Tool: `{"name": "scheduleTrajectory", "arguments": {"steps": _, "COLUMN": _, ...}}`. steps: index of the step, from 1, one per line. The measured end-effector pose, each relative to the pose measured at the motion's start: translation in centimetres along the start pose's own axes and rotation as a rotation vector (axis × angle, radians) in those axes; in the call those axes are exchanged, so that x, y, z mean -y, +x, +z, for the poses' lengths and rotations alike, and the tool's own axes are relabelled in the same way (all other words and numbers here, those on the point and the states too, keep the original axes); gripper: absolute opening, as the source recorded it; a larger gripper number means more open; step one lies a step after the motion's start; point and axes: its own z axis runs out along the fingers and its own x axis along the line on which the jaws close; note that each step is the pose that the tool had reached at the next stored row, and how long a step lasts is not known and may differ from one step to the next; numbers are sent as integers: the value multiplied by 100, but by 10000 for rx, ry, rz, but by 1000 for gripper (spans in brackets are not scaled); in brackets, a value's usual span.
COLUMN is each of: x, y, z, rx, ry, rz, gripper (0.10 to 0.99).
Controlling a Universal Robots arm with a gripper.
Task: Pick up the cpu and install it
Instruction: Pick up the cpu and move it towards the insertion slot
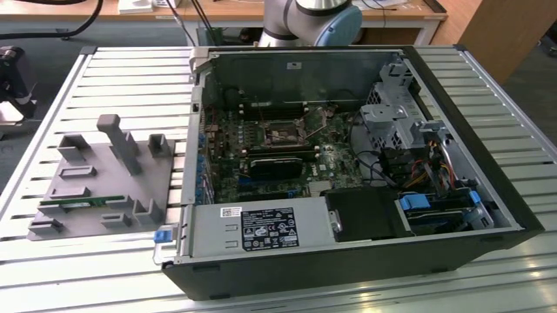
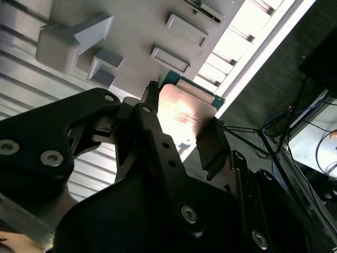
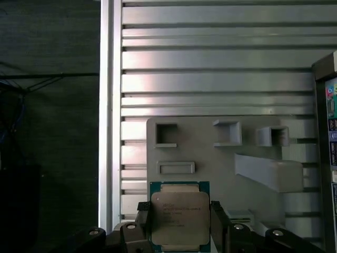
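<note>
Where the two fingers (image 3: pixel 143 224) of the gripper (image 3: pixel 180 226) press on opposite edges, one cpu (image 3: pixel 180 211) is clamped between them, its silver top seen in both wrist views. Behind it one grey holder plate (image 3: pixel 221 158) is seen with three raised pockets in a row. Farther off, the slatted table (image 3: pixel 210 79) is bounded by one long edge rail (image 3: pixel 108 105).

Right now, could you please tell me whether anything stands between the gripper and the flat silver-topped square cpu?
Nothing visible does: in the first wrist view the flat square cpu with the shiny silver top sits between the black gripper's fingers, clamped at two opposite edges, above the grey moulded holder plate.
</note>
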Motion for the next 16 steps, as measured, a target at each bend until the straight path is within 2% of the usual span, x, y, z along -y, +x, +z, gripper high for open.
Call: {"name": "scheduleTrajectory", "arguments": {"steps": 16, "x": -56, "y": 3, "z": -299, "rx": -1, "ry": 1, "rz": 0, "gripper": 537}}
